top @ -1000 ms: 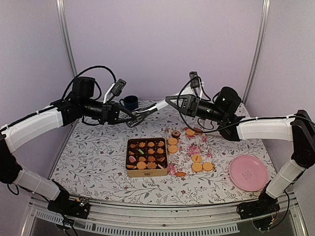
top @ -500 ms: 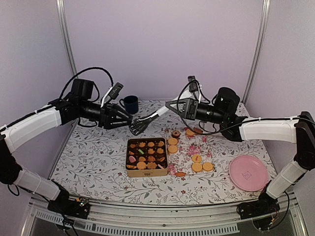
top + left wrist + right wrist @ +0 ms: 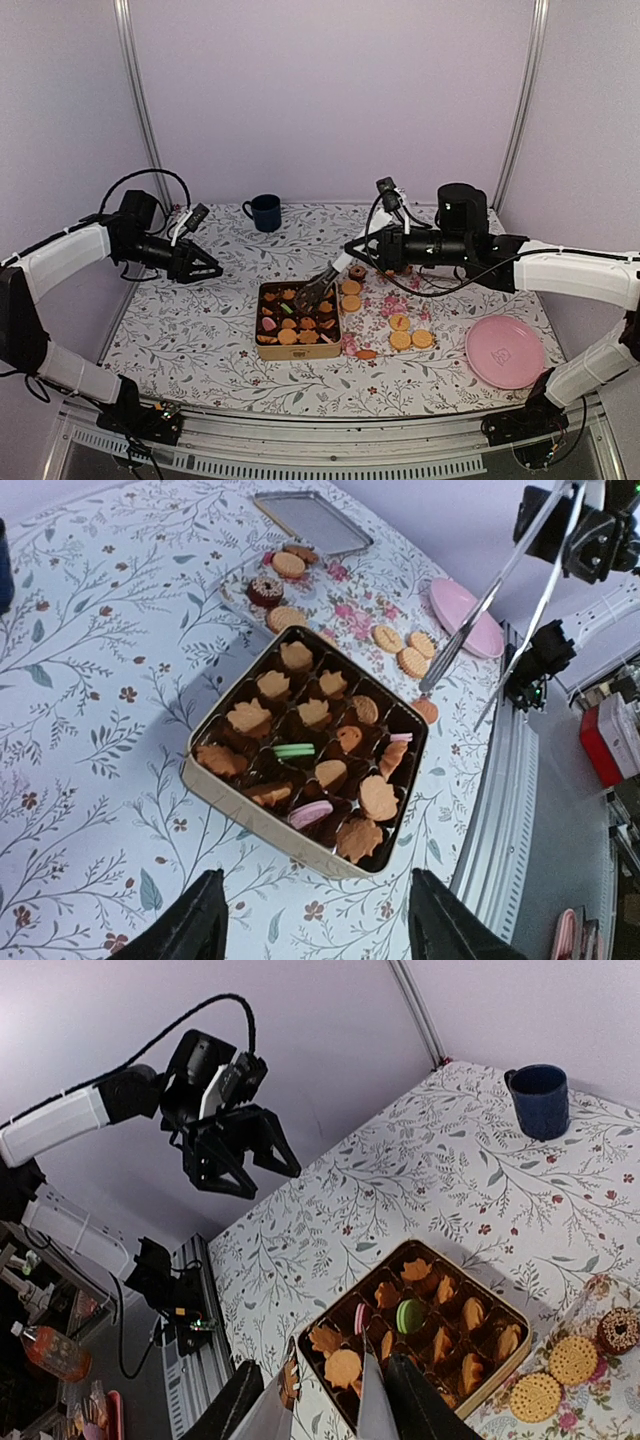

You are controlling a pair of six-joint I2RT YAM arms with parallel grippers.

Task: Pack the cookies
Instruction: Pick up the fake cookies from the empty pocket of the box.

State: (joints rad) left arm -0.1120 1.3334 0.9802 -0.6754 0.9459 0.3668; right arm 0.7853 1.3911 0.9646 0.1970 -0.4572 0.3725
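Right hand (image 3: 358, 258) grips tongs (image 3: 322, 283) over the cookies (image 3: 288, 336) in the tin (image 3: 300, 353); left hand (image 3: 207, 270) hangs wide, empty.

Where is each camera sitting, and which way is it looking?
Top camera: high behind the arms, looking down at the table; both arms show, left claw open, right claw holding tongs over the tin.
Left wrist camera: on the left arm, looking down into the tin of cookies; its two black fingers show at the bottom.
Right wrist camera: on the right arm, looking across the tin toward the left claw and blue mug; its fingers and the tongs show.
Shared: both wrist cameras see the tin.
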